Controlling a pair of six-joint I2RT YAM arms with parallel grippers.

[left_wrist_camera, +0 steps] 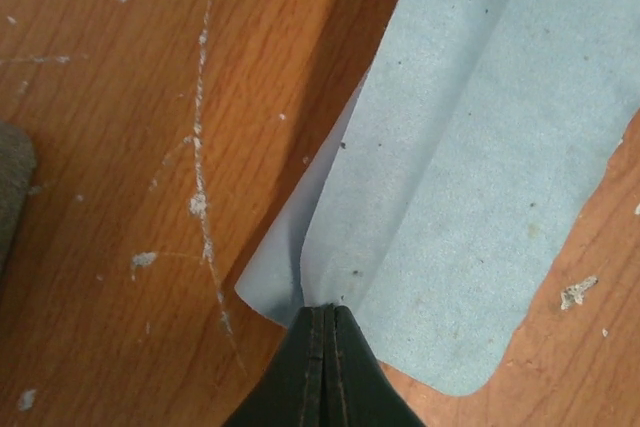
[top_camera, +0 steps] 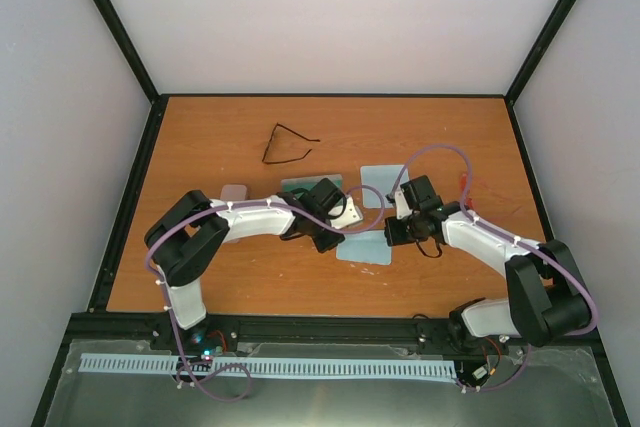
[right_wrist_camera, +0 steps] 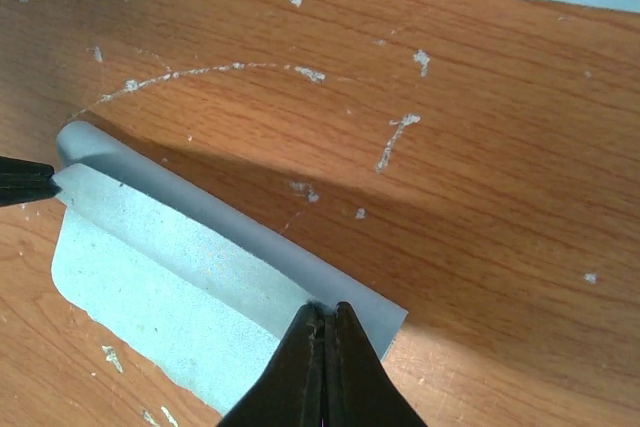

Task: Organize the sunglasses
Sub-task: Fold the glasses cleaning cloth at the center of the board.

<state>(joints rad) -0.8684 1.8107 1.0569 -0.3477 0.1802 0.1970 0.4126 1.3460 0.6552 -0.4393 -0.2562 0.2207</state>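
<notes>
Left gripper: closed tight on a cloth corner.
Right gripper: clamped on the same cloth's other end.
Sunglasses: seen on table, well beyond both grippers, untouched.

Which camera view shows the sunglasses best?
Top external: the sunglasses lie fully visible on the table's far half. Neither wrist view shows them, only blue cloth.

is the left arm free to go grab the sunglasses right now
Probably not yet. The left hand is shut on a light-blue cloth that the right hand pinches too. The sunglasses lie farther back on the table, with nothing tall in between, so after letting go the way looks free.
</notes>
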